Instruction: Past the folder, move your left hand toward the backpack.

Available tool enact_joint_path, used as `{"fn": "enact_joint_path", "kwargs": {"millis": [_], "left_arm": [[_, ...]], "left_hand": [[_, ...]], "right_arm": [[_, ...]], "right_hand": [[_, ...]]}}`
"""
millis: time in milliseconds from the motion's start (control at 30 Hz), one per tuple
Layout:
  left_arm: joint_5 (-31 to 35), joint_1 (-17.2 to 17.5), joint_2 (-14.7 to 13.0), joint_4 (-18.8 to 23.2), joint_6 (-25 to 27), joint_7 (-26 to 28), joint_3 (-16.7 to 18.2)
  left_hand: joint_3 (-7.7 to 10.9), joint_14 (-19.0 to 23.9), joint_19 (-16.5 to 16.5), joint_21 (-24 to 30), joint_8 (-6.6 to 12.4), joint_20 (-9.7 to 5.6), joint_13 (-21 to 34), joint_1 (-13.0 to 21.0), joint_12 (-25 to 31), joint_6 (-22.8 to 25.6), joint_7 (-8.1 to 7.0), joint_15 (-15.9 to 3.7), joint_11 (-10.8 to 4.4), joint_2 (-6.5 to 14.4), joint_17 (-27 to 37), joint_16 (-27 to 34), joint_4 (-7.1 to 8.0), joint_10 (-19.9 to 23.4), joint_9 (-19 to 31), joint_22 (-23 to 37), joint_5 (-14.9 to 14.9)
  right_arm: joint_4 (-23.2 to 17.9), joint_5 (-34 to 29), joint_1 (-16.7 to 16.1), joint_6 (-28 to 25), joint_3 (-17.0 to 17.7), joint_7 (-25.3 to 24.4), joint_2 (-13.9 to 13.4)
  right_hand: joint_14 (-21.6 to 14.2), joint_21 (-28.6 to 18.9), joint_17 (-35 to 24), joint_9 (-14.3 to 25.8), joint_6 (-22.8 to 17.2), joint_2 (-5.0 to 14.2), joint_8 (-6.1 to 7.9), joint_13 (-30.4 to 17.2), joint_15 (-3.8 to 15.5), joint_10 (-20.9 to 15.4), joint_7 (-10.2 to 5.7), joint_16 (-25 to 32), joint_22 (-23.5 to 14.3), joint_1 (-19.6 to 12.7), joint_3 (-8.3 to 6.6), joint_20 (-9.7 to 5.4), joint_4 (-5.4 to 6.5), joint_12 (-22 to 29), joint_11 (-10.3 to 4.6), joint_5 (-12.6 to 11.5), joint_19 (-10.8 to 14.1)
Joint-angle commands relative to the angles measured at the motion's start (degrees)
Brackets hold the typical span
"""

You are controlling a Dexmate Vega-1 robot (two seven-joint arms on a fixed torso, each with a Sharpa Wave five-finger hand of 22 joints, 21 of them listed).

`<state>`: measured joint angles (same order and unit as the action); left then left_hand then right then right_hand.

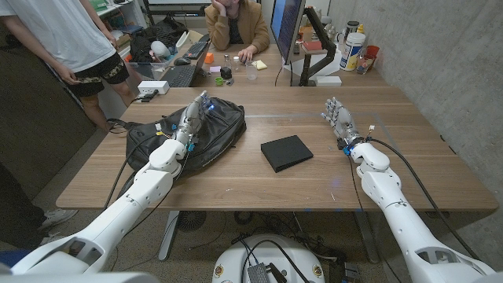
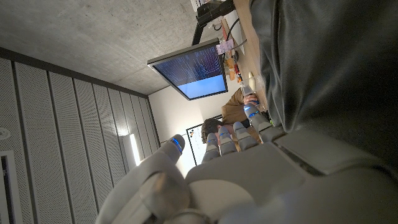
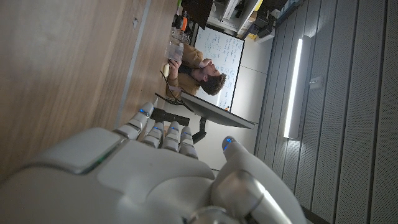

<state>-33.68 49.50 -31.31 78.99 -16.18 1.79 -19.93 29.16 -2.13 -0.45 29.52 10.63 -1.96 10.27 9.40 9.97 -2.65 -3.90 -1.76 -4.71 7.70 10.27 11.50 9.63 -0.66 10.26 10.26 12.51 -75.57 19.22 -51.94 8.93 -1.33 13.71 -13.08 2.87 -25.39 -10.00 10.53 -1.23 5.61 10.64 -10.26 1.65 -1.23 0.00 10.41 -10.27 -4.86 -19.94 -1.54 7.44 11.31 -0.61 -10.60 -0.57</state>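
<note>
A black backpack [image 1: 211, 130] lies slumped on the left half of the wooden table [image 1: 314, 177]. My left hand [image 1: 191, 116] is over the backpack's top with its fingers stretched out, holding nothing; whether it touches the fabric I cannot tell. In the left wrist view the dark backpack [image 2: 336, 62] stands close beside my left hand [image 2: 236, 180]. A flat black folder [image 1: 286, 152] lies at the table's middle, to the right of the backpack. My right hand [image 1: 339, 119] stands on its edge on the right side of the table, fingers apart and empty, and in the right wrist view my right hand [image 3: 155, 174] is next to the bare wood.
Behind the table a seated person [image 1: 236, 27] sits at a cluttered desk with a monitor [image 1: 287, 27], keyboard [image 1: 177, 75] and bottles [image 1: 355, 49]. Another person [image 1: 71, 39] stands at the back left. A white box [image 1: 153, 87] sits beyond the far left corner.
</note>
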Motion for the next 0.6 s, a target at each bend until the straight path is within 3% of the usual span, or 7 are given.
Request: {"fn": "enact_joint_path", "kwargs": {"millis": [33, 600], "left_arm": [[0.7, -0.1, -0.4, 0.3, 0.1, 0.5, 0.2], [2.1, -1.4, -0.6, -0.4, 0.2, 1.0, 0.1]], "left_hand": [[0.56, -0.5, -0.3, -0.1, 0.24, -3.50, 0.1, 0.6, 0.2, -0.2, -0.54, -2.91, -0.02, 1.4, 0.3, 0.2, 0.00, -0.5, 0.1, 0.3, 0.3], [0.69, -0.8, -0.4, -0.4, 0.23, -3.40, 0.1, 0.7, 0.2, -0.3, -0.57, -2.87, -0.04, 1.5, 0.2, 0.2, -0.02, -0.7, 0.1, 0.3, 0.3]], "right_arm": [[0.2, -1.0, 0.1, -0.5, 0.8, 0.6, 0.8], [2.1, -1.7, 1.4, -0.4, 1.0, 1.2, 1.5]], "right_hand": [[0.4, 0.1, -0.1, 0.1, -0.3, 3.39, 0.27, -0.1, 0.04, -0.6, -0.06, 0.3, -0.2, -0.2, -0.05, -3.59, 0.13, 0.4, -0.04, -0.3, 0.1], [0.4, 0.3, -0.1, 0.1, -0.4, 3.45, 0.28, -0.1, 0.05, -0.6, -0.01, 0.3, -0.2, -0.2, 0.00, -3.57, 0.13, 0.4, -0.05, -0.3, 0.1]]}}
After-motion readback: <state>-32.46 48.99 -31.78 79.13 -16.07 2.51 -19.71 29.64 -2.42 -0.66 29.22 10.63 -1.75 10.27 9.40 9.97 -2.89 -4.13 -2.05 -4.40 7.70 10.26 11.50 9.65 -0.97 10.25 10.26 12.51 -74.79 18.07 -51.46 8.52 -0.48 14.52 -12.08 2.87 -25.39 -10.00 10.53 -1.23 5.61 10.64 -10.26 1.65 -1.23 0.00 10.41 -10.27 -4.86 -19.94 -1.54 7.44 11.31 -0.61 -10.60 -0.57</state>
